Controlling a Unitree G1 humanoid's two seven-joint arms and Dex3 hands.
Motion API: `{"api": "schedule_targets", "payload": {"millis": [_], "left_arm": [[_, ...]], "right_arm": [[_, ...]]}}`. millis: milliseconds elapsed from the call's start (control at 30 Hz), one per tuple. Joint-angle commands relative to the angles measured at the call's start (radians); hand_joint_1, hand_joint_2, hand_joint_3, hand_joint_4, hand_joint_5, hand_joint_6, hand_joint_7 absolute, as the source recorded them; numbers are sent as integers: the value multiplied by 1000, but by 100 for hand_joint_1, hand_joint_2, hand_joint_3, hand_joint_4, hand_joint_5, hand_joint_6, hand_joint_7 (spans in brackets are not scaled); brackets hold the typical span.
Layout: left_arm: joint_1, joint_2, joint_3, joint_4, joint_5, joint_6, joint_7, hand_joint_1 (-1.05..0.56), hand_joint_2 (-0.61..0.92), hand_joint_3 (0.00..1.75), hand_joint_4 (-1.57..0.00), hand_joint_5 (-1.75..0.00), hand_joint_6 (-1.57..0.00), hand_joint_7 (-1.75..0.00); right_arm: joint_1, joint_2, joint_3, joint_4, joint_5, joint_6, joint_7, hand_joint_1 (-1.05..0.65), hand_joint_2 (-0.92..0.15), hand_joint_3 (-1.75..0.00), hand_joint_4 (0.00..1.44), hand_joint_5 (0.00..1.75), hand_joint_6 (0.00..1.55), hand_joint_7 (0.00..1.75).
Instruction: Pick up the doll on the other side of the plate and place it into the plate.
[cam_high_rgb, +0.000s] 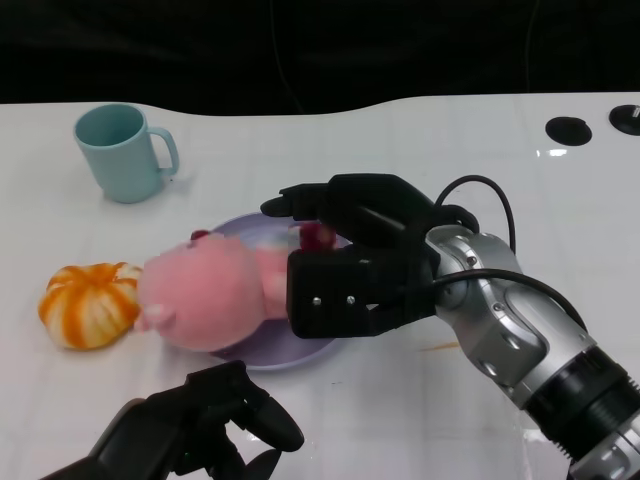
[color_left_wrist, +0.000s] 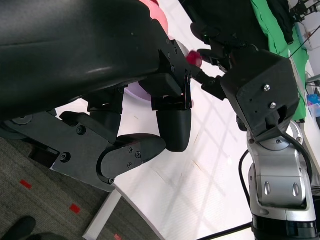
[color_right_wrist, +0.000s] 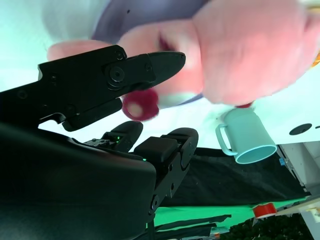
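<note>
Pink plush doll (cam_high_rgb: 205, 295) lying across your lavender round plate (cam_high_rgb: 300, 352), right hand (cam_high_rgb: 355, 265) fingers open over its body, left hand (cam_high_rgb: 200, 420) fingers curled, holding nothing.

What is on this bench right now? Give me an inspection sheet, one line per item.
Surface: white table, with two dark round holes near its far right corner.
Job's things: pink doll lies on the lilac plate, head hanging over the rim toward the pumpkin.
Clutter: teal mug upright, far left; orange-and-white pumpkin toy beside the doll's head.
Hands: right hand is at the doll's body, fingers over it, open; left hand near the table's front edge, fingers curled, holding nothing.
Cables: black cable loops over the right wrist.
Surroundings: dark background behind the table; grey carpet and green cloth in the wrist views.
</note>
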Motion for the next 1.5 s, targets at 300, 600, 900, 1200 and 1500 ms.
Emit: {"api": "schedule_targets", "payload": {"millis": [300, 600, 900, 1200, 1500], "left_arm": [[-22, 11, -3, 14, 8, -10, 4, -24, 69, 85, -57, -163, -64, -126], [-40, 11, -8, 24, 8, 4, 5, -23, 70, 84, -55, -161, -64, -127], [-51, 6, -19, 23, 13, 18, 11, -24, 71, 82, -55, -162, -64, -126], [-51, 8, -19, 22, 14, 13, 13, -25, 72, 80, -55, -161, -64, -127], [-45, 17, 8, 19, 4, 18, 3, -26, 72, 78, -56, -161, -64, -126]], "right_arm": [[98, -140, -113, -301, 69, -36, 55, -66, -92, -17, 24, 63, 49, 4], [310, -227, -244, -544, 244, -78, 136, -53, -92, -10, 44, 85, 65, 11], [493, -273, -327, -680, 343, -125, 138, -37, -91, -6, 57, 94, 80, 18], [686, -328, -424, -791, 459, -185, 164, -7, -50, -96, 79, 151, 84, 101], [869, -361, -488, -936, 494, -90, 192, 6, -30, -138, 90, 175, 84, 131]]}}
